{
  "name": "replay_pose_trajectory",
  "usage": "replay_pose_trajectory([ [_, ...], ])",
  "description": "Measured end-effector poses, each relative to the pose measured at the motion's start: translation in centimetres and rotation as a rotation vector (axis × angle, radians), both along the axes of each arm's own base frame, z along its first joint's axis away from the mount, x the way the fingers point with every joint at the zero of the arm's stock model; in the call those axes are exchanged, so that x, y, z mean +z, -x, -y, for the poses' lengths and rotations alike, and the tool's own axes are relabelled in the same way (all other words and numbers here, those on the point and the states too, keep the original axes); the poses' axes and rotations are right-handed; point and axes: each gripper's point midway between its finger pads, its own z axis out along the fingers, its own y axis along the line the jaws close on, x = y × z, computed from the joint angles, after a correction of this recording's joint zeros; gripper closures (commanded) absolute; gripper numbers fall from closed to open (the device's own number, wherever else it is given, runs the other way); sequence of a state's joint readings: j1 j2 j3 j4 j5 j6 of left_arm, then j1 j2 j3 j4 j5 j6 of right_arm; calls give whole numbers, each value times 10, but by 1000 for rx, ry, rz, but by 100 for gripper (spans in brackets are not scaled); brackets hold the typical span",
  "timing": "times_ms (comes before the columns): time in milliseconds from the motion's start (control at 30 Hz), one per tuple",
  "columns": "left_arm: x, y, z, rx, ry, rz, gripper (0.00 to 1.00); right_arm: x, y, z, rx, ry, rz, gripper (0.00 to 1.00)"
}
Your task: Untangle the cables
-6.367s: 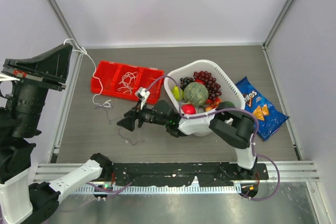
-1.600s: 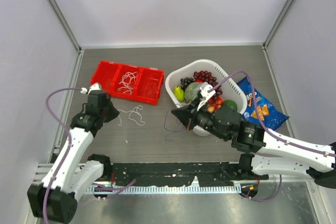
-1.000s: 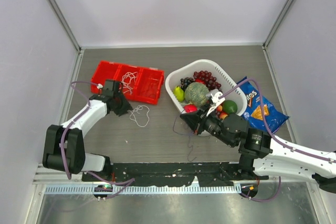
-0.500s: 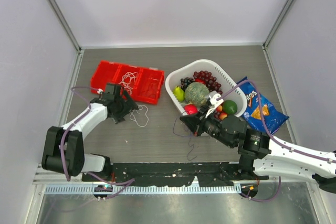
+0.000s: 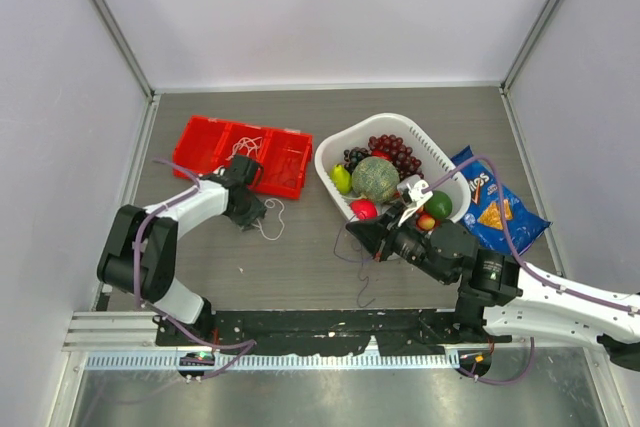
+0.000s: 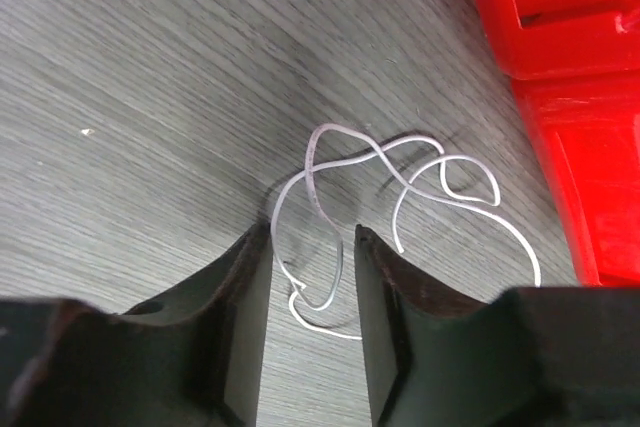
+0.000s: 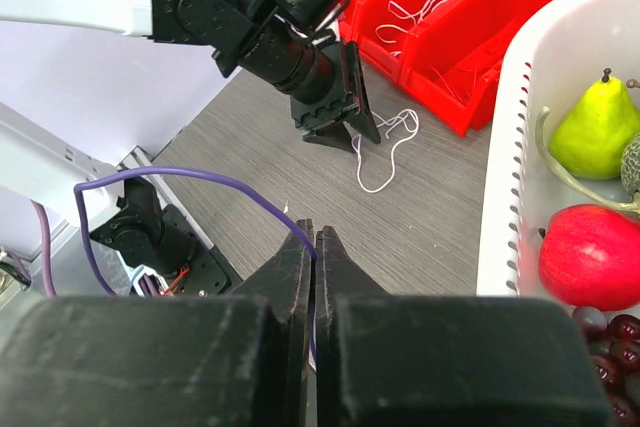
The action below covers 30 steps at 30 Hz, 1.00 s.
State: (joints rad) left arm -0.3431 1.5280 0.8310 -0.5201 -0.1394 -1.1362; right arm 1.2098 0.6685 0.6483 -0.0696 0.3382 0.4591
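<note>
- Left wrist view: the left claw stands about half open, low over the worktop, astride one loop of the white cable and pinching nothing.
- The white cable lies in loose, overlapping curls on the worktop, just beside the front wall of the red bin (contact with the wall cannot be judged).
- Further white cords sit inside the bin's middle compartment.
- The right claw is pressed fully together. The purplish-grey cable runs into its fingertips and arcs away to the left in the right wrist view.
- Top view: the purplish-grey cable hangs from the right claw down to the worktop, near the front of the white basket.
- The basket holds fruit (a pear and a red apple among it).
- A blue chip bag lies just beside the basket's right side.
- The white and purplish-grey cables lie well apart, one at each claw.
</note>
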Motion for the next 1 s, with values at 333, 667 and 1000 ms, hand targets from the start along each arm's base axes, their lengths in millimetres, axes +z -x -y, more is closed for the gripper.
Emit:
replay_pose_trajectory([
  [333, 9, 2, -15, 53, -119, 5, 100, 0, 1, 3, -2, -2, 1, 99],
  [667, 112, -24, -34, -76, -180, 376, 94, 0, -1, 8, -19, -1, 6, 99],
  [1000, 189, -117, -63, -179, -300, 519, 100, 0, 0, 13, -24, -9, 9, 99],
])
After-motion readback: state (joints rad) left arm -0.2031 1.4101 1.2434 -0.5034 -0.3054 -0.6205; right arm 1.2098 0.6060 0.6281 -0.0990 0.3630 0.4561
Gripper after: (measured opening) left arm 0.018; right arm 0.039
